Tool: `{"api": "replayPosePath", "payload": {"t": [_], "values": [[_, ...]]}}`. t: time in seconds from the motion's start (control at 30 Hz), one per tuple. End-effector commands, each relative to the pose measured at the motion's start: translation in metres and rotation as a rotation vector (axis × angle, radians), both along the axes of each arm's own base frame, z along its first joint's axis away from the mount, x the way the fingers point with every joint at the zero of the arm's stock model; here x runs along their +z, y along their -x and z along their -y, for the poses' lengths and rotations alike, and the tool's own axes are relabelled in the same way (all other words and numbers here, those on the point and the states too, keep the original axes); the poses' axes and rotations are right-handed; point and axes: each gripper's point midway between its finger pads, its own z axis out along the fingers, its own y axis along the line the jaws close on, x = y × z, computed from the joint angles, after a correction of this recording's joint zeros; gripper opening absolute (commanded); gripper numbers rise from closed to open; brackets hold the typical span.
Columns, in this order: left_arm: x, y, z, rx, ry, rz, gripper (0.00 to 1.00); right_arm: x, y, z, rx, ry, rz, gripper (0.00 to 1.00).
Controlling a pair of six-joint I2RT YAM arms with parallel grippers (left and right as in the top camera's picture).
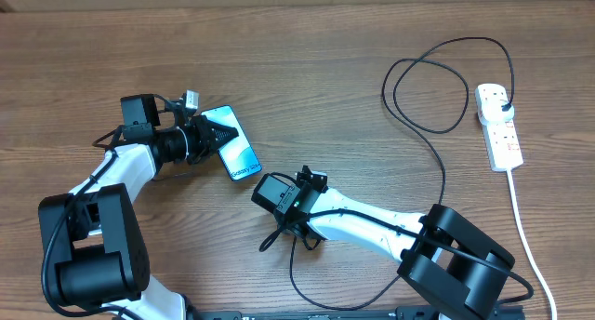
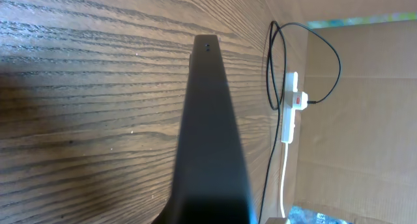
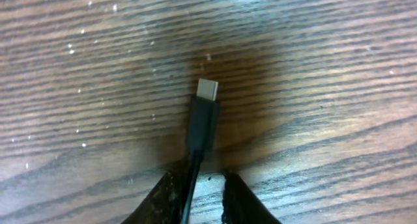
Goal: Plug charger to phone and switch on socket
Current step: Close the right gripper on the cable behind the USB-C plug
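**Counter** [image 1: 279, 41]: brown wood grain, carries the charger, socket and white cord.

**Phone** [image 1: 237, 148]: slim, black-edged, light blue screen showing in the overhead view. It is held up at about 9 o'clock from the counter's centre, with its long axis running from 11 to 5 o'clock. The left wrist view shows it edge-on as a dark wedge.

**Left pincer** [image 1: 218, 136]: fingers together, clamped on the phone at the phone's 10 o'clock end.

**Charger** [image 3: 203, 120]: thin black cable.
- Its small connector, with a silver tip, points to 12 o'clock in the right wrist view, over the wood.
- In the overhead view the cable loops through the 1 to 2 o'clock area of the counter.
- Its white plug sits in the 12 o'clock end of the socket.

**Right pincer** [image 3: 202, 194]: fingers narrowly apart, just past 6 o'clock of the counter's centre. The cable passes between them, close against the finger on the 9 o'clock side, with bare wood visible on the other side. The gap is wider than the cable, so it is not pinched.

**Socket** [image 1: 499, 126]: narrow white strip with red marks, at 3 o'clock near the counter's edge, well apart from the phone.

**White cord** [image 1: 521, 218]: leaves the socket toward 6 o'clock.
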Motion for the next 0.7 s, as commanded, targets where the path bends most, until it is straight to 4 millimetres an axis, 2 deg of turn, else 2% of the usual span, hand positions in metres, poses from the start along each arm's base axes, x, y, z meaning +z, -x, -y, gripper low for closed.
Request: {"api": "replayPosePath", "payload": {"t": [0.0,0.17,0.27,0.53,0.67], "values": [[0.004,0.003,0.004,-0.040,0.031,0.036,0.04,-0.013,0.004,0.009,-0.009,0.041,-0.029,0.19],[0.018,0.005,0.012,-0.112,0.083,0.122,0.04,-0.013,0.005,0.009,-0.009,0.038,-0.033,0.12],[0.018,0.005,0.012,-0.114,0.080,0.130,0.04,-0.013,0.005,0.008,0.002,0.037,-0.036,0.07],[0.019,0.005,0.012,-0.130,0.066,0.162,0.04,-0.013,0.008,0.007,0.004,0.029,-0.051,0.09],[0.019,0.005,0.012,-0.130,0.067,0.161,0.04,-0.013,0.008,0.007,0.004,0.028,-0.051,0.04]]}}
